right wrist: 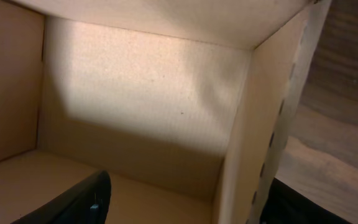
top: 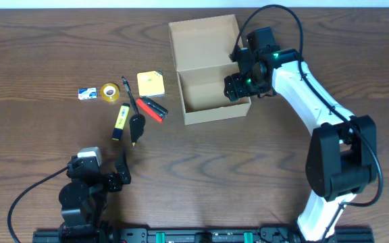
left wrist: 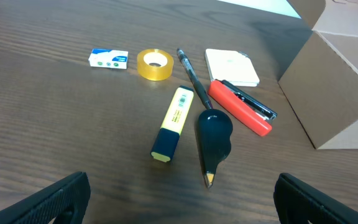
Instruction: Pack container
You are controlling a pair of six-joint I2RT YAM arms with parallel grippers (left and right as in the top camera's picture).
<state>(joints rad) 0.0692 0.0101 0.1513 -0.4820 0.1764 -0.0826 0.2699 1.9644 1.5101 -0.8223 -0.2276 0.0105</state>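
Right gripper straddles one side wall of the container, jaws spread, probably to steady it; left gripper hovers, jaws released.

Boxes: just one, the cardboard container.
Writing tools: three in play, with one black pen, one yellow highlighter and one pencil wearing a fat black grip.
Tape: a single tape roll.
Erasers: one eraser.
Note pads: one note pad.
Staplers: one red stapler.
Small items all told: seven.
Grippers: two, the left gripper and the right gripper.
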